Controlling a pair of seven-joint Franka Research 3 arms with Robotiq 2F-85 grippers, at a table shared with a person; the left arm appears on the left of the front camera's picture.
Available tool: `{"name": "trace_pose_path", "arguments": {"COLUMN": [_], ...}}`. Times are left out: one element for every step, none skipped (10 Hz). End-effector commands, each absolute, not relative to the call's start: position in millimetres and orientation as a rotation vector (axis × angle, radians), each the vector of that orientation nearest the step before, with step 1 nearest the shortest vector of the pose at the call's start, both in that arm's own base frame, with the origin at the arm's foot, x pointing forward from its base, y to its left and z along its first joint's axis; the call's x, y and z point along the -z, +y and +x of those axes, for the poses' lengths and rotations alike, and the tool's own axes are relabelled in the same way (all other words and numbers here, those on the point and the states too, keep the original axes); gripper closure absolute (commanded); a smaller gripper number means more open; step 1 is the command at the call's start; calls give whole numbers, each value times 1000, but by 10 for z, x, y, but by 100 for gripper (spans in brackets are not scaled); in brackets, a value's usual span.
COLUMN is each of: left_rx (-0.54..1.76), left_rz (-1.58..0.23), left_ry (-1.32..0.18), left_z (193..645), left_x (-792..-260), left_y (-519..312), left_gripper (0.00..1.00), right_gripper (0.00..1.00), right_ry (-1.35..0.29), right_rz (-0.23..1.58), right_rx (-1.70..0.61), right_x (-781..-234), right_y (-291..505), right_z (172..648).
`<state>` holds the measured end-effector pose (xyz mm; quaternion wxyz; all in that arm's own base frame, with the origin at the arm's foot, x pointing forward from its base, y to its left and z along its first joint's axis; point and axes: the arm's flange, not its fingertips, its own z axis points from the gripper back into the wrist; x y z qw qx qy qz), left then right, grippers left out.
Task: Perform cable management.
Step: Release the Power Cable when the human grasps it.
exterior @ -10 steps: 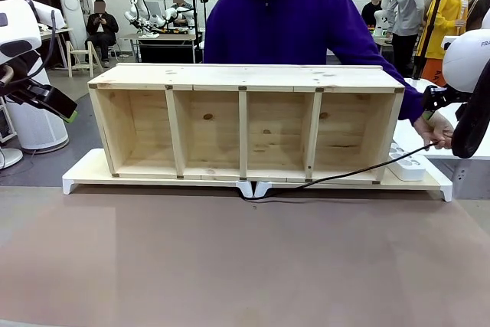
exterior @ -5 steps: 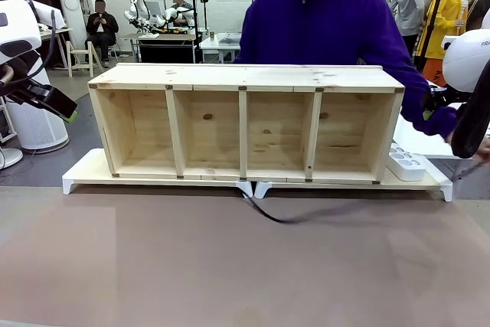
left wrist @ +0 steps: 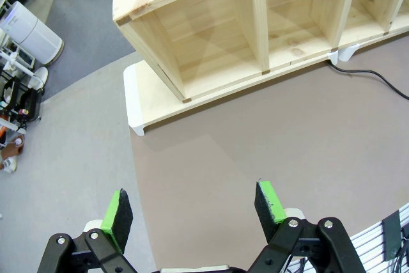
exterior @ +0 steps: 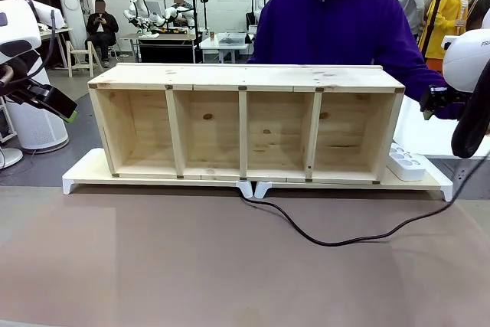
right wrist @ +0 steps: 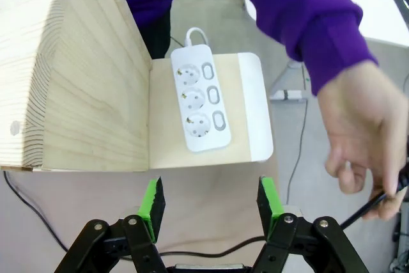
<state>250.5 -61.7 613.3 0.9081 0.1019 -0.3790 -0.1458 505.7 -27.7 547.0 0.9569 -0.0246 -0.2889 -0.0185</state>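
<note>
Brown counter [exterior: 230, 266], wooden shelf unit [exterior: 245, 124] at twelve o'clock. The cable [exterior: 337, 241] lies slack from the shelf's base toward four o'clock, its end pinched in the person's hand [right wrist: 367, 132], probably offered for handover. Right tool [right wrist: 211, 204] open, empty, over the power strip [right wrist: 199, 97]. Left tool [left wrist: 192, 206] open, idle at nine.

Bright, even indoor light, probably from overhead, falls on the matte brown tabletop [exterior: 230, 266] without glare. The pale wooden four-bay shelf unit [exterior: 245, 120] casts soft shadows inside its compartments. Both wrist views bend straight edges towards their borders; focus is sharp.
</note>
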Motion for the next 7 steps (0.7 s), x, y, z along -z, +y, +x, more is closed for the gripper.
{"name": "trace_pose_path", "arguments": {"left_rx": [293, 293, 293, 293, 293, 293, 293], "left_rz": [220, 220, 220, 220, 220, 220, 220], "left_ry": [-782, -782, -782, -782, -782, -782, -782], "left_z": [2508, 2508, 2508, 2508, 2508, 2508, 2508], "left_x": [-6134, -6134, -6134, -6134, -6134, -6134, -6134], "left_y": [-611, -611, -611, -611, -611, -611, -611], "left_gripper": [0, 0, 0, 0, 0, 0, 0], "right_gripper": [25, 25, 25, 25, 25, 25, 25], "right_ry": [-586, -586, -586, -586, -586, -586, -586], "right_rz": [-50, -50, -50, -50, -50, -50, -50], "right_rx": [38, 38, 38, 38, 38, 38, 38], "right_x": [-5470, -5470, -5470, -5470, -5470, -5470, -5470], "right_y": [-278, -278, -278, -278, -278, -278, -278], "right_z": [5057, 5057, 5057, 5057, 5057, 5057, 5057]}}
